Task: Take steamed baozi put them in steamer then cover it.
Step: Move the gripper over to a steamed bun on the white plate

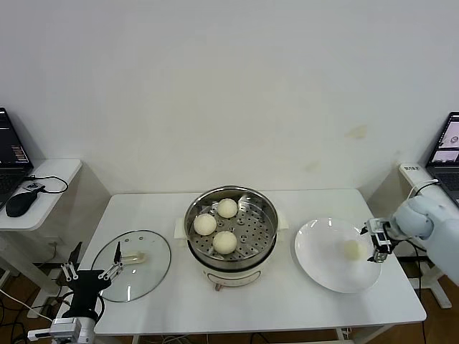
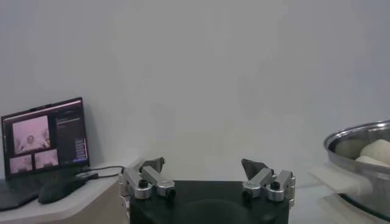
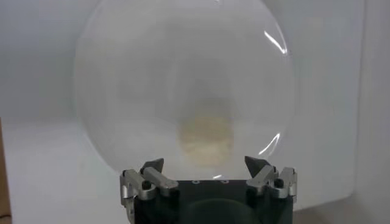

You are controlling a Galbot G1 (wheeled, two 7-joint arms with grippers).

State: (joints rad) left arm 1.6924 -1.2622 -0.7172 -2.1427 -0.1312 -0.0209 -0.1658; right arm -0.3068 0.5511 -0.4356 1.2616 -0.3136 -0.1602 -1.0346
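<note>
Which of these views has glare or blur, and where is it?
Head view: even light, sharp, soft reflections on the glass lid and steamer rim. Left wrist view: the steamer at the frame edge looks soft; the laptop screen glows. Right wrist view: the plate and the baozi on it are blurred, with bright glints on the plate's rim; the right gripper is sharp.

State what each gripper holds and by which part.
Nothing. The right gripper is open beside the plate's last baozi; the left gripper is open, empty.

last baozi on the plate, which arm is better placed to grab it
Right. The right gripper hangs open at the white plate's edge, beside the baozi. The left gripper sits across the table by the glass lid.
</note>
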